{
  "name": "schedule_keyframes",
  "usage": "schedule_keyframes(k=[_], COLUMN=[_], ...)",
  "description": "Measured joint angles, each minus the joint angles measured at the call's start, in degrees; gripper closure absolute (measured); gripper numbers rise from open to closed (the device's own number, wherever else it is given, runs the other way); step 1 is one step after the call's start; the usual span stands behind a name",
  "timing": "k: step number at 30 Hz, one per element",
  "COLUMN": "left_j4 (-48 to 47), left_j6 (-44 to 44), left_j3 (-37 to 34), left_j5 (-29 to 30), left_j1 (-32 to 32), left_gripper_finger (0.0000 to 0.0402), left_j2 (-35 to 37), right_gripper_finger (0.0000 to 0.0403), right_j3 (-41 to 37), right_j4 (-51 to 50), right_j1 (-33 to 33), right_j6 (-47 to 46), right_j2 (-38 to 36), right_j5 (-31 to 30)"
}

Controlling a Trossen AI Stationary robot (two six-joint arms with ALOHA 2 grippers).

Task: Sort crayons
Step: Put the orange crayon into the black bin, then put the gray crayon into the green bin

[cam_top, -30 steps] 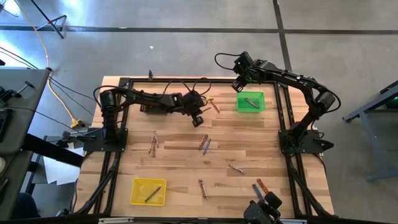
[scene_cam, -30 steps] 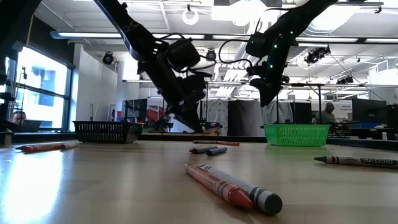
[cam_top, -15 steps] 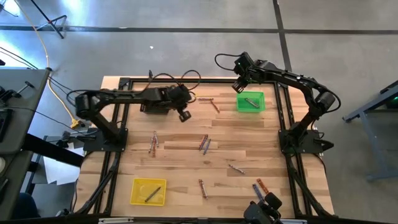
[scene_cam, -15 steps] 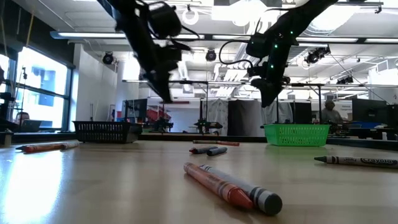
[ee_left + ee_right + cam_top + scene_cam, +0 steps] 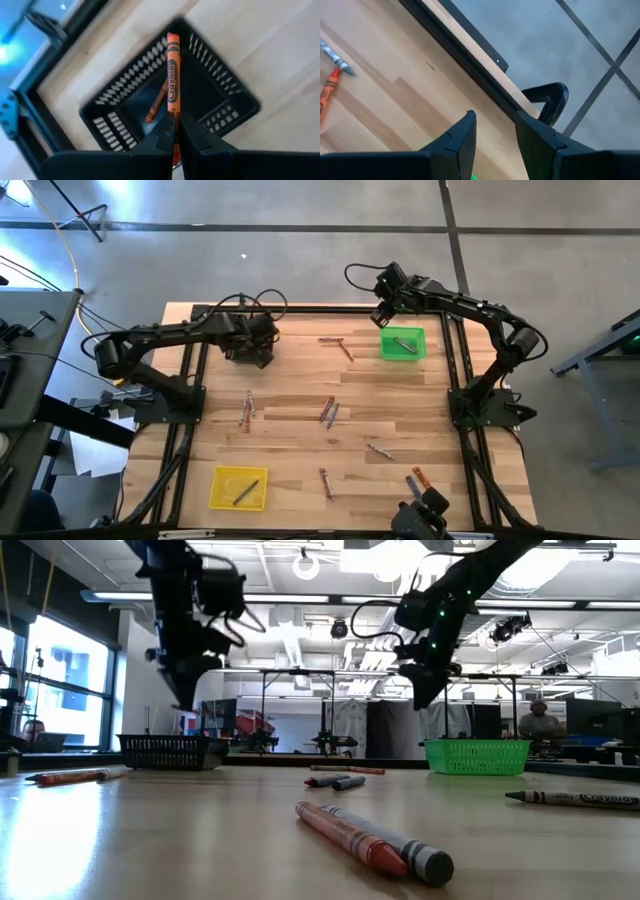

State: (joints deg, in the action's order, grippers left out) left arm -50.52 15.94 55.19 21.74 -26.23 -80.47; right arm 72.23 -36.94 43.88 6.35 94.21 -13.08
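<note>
— One orange crayon (image 5: 172,70), clamped upright in the left gripper (image 5: 175,132), directly above the black basket (image 5: 220,90)?
— Yes. Another orange crayon (image 5: 156,106) lies inside that basket.
— Right gripper (image 5: 492,132)?
— Fingers apart, empty, well away from the black basket, beside the green basket (image 5: 402,343). Loose crayons (image 5: 329,411) lie scattered between.

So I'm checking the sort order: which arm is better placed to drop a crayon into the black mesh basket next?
Left. The left gripper is shut on an orange wax crayon directly above the black mesh basket. The right gripper hangs open and empty by the green basket.
</note>
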Motion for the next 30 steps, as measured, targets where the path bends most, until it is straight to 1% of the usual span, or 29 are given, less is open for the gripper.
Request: schedule_keyframes(k=[4, 9, 12, 15, 18, 21, 25, 30], left_j4=[3.5, 4.1, 4.1, 4.1, 4.1, 4.1, 5.2, 9.7], left_j6=[0.2, 1.5, 2.0, 2.5, 3.6, 4.4, 4.7, 5.0], left_j3=[-3.2, -4.0, -3.9, -4.0, -3.9, -3.9, -3.9, -3.3], left_j5=[-0.9, -2.2, -2.3, -2.7, -4.1, -4.3, -4.4, -6.4], left_j1=[-2.7, -4.6, -4.5, -4.5, -4.5, -4.5, -4.5, -4.4], left_gripper_finger=[0.0401, 0.0399, 0.0388, 0.0366, 0.0340, 0.0315, 0.0294, 0.0289], left_j2=[0.0, 0.0, 0.0, 0.0, 0.0, 0.0, 0.0, 0.0], right_gripper_finger=[0.0272, 0.0272, 0.0272, 0.0272, 0.0272, 0.0272, 0.0272, 0.0272], right_j3=[0.0, 0.0, 0.0, 0.0, 0.0, 0.0, 0.0, 0.0], right_j4=[0.3, 0.3, 0.3, 0.3, 0.3, 0.2, 0.1, 0.6], right_j1=[0.0, 0.0, 0.0, 0.0, 0.0, 0.0, 0.0, -0.6], right_j6=[0.1, 0.1, 0.8, 1.6, 2.0, 3.3, 4.6, 5.6], right_j2=[0.0, 0.0, 0.0, 0.0, 0.0, 0.0, 0.0, 0.0], right_j5=[0.0, 0.0, 0.0, 0.3, 3.2, 7.8, 13.4, 14.8])
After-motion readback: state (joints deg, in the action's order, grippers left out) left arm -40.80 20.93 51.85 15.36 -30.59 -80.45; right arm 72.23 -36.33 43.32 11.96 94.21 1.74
